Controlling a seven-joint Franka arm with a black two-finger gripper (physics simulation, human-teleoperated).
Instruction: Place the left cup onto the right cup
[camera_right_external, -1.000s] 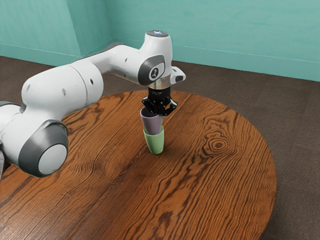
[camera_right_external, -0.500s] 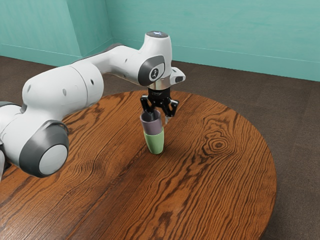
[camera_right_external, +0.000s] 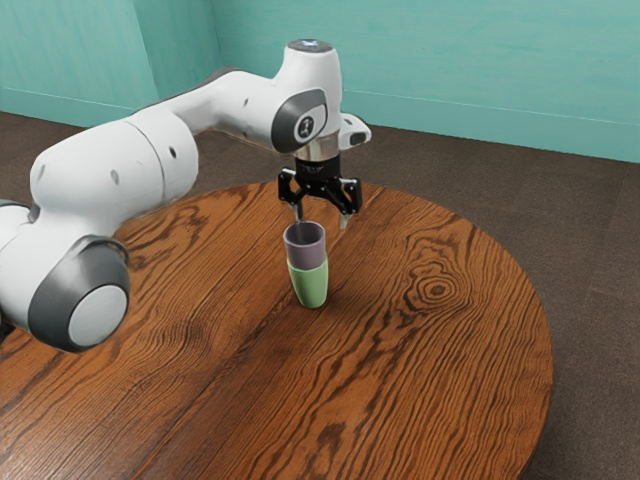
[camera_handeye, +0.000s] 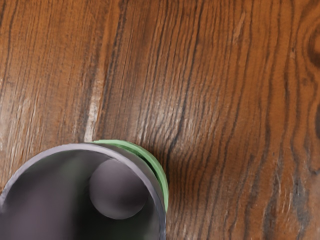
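Purple cup (camera_right_external: 304, 244) is seen standing upright and mouth-up, nested in the green cup (camera_right_external: 310, 286), so that only its upper part rises above the green rim. The green cup is set upright on the round wooden counter (camera_right_external: 430, 380). Above the green cup, and just clear of the purple rim, the black pincer (camera_right_external: 320, 218) is held pointing down with its fingers spread wide. Nothing is gripped between them and neither cup is touched. The white arm (camera_right_external: 150, 160) is seen reaching in from the exterior view's left of the green cup. In the wrist view the purple cup (camera_handeye: 120, 187) is looked into from above, with its round bottom visible. A thin crescent of the green cup (camera_handeye: 132, 146) is shown around one side of it, and the wood grain of the counter (camera_handeye: 225, 100) is spread out beyond.
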